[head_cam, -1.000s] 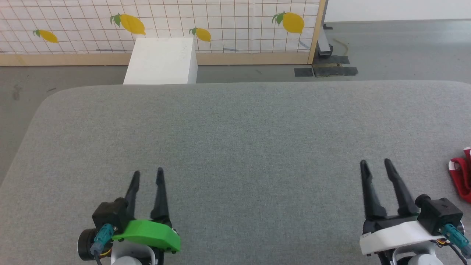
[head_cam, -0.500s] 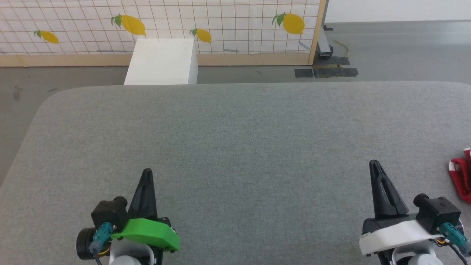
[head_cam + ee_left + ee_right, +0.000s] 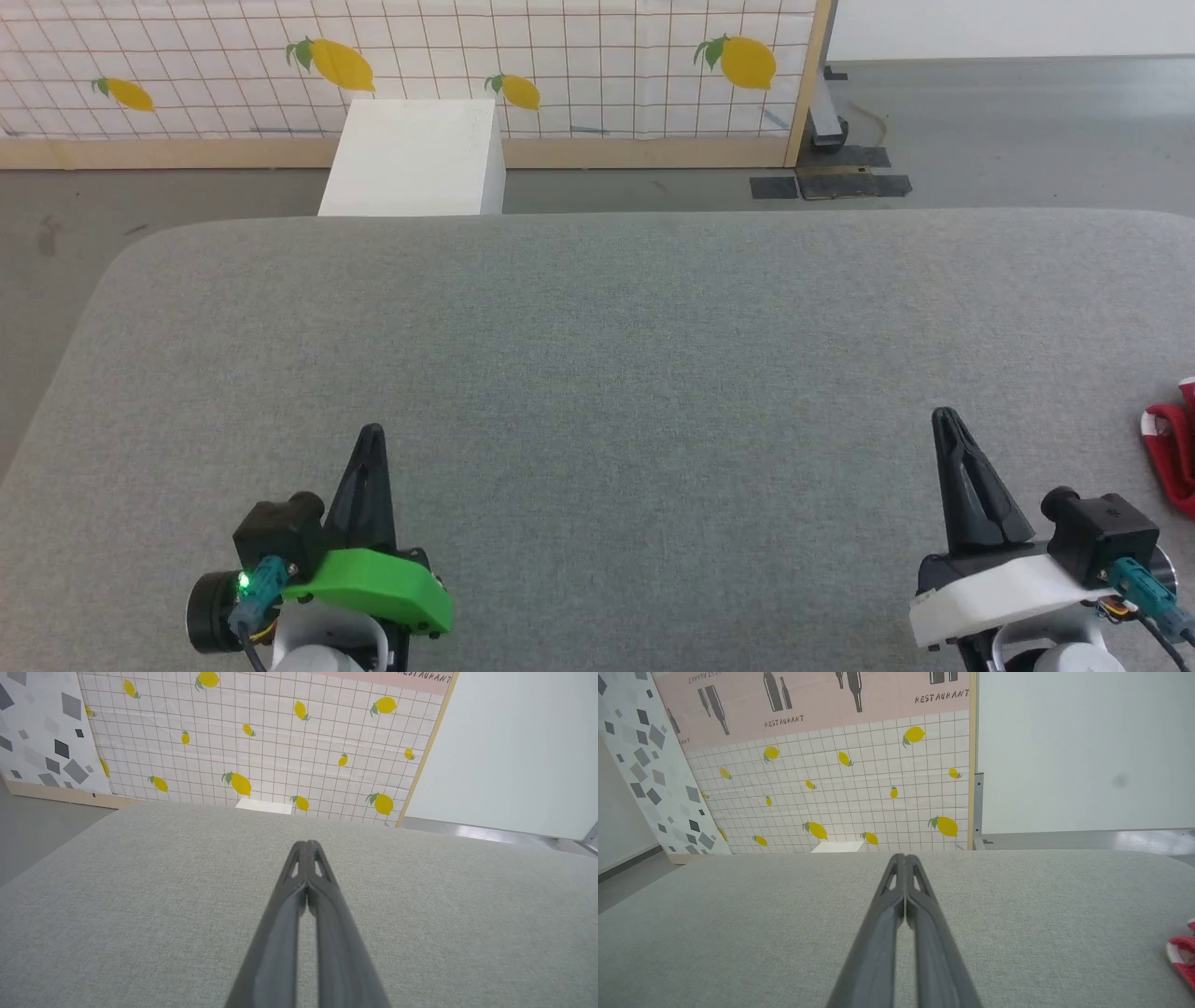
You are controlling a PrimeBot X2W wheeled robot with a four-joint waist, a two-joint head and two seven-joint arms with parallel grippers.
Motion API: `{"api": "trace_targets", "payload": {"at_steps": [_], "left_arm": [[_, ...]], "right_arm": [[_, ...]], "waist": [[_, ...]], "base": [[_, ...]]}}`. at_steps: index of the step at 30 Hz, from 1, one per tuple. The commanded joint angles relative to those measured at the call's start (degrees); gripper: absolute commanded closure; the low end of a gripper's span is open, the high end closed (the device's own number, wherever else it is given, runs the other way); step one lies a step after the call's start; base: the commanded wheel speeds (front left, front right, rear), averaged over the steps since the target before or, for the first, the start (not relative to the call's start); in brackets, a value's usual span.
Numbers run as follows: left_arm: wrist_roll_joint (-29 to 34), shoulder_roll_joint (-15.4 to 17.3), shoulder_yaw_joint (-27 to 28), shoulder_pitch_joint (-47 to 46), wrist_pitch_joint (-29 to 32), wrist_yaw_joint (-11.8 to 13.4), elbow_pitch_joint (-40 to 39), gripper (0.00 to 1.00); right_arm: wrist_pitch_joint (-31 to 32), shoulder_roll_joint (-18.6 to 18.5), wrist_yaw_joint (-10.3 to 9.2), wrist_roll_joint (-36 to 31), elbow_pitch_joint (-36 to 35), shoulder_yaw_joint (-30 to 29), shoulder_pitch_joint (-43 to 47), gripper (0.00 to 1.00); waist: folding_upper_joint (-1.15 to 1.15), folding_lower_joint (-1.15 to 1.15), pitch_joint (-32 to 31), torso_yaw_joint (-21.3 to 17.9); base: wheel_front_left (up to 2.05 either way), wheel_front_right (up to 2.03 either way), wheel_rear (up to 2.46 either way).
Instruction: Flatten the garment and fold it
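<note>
Left gripper (image 3: 372, 433): both dark fingers pressed together to a single point, clenched on nothing. It sits low at the near left, above the grey fabric table (image 3: 597, 355), with a green cover (image 3: 373, 586) over its wrist. The left wrist view confirms this: tips meet (image 3: 306, 844), bare cloth beneath and ahead.

Right gripper (image 3: 945, 416): the same, fingers closed tip to tip and empty, near right, white cover (image 3: 997, 593) at its wrist. Right wrist view: tips joined (image 3: 901, 857) over plain grey cloth.

Garment (image 3: 1173, 459): red with a white band, bunched at the table's right edge and partly cut off by the frame. It lies to the right of the right gripper, near it but apart, no contact. In the right wrist view it shows as a red and white scrap (image 3: 1184, 953) at the lower right.

Beyond the table's far edge: grey floor (image 3: 1008, 121), a white box (image 3: 411, 159) just behind the table, and a tiled, lemon-printed panel (image 3: 560, 56) with a wooden frame.
</note>
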Motion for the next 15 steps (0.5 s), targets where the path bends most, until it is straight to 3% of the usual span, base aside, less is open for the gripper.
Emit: {"api": "trace_targets", "payload": {"at_steps": [1, 15], "left_arm": [[0.77, -0.24, 0.39, 0.38, 0.27, -0.44, -0.35, 1.00], [2.87, -0.59, 1.46, 0.56, 1.89, -1.03, -1.16, 1.00]], "right_arm": [[0.33, 0.01, -0.02, -0.68, -0.42, 0.02, -0.27, 1.00], [1.95, 0.01, -0.03, -1.89, -0.86, 0.03, -0.40, 1.00]], "waist": [[0.00, 0.00, -0.01, 0.02], [0.00, 0.00, -0.17, 0.24]], "base": [[0.00, 0.00, 0.00], [0.00, 0.00, 0.00]]}}
